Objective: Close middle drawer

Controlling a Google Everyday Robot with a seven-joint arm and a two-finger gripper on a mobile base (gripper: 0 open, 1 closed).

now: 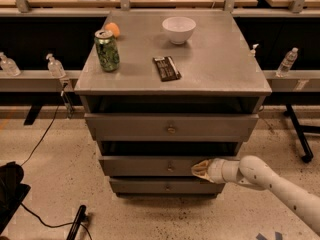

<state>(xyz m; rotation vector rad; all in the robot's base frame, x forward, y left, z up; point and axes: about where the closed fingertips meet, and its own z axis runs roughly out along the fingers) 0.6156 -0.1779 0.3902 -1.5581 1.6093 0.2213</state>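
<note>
Middle drawer (140,165) is seen pulled partly out, between the taller top drawer (171,126) and the bottom drawer (165,185). Metal, stiff, likely heavy-ish, probably on slides; no grasp is needed, and a flat push on the front panel beside the knob (170,168) is judged best. Gripper (196,169) is set against the panel just right of the knob, jaws drawn together, holding nothing. Drawer interior is dark and its contents cannot be told. On the cabinet top (215,59), nothing is seen in the white bowl (179,29); the green can (107,50) stands upright.
</note>
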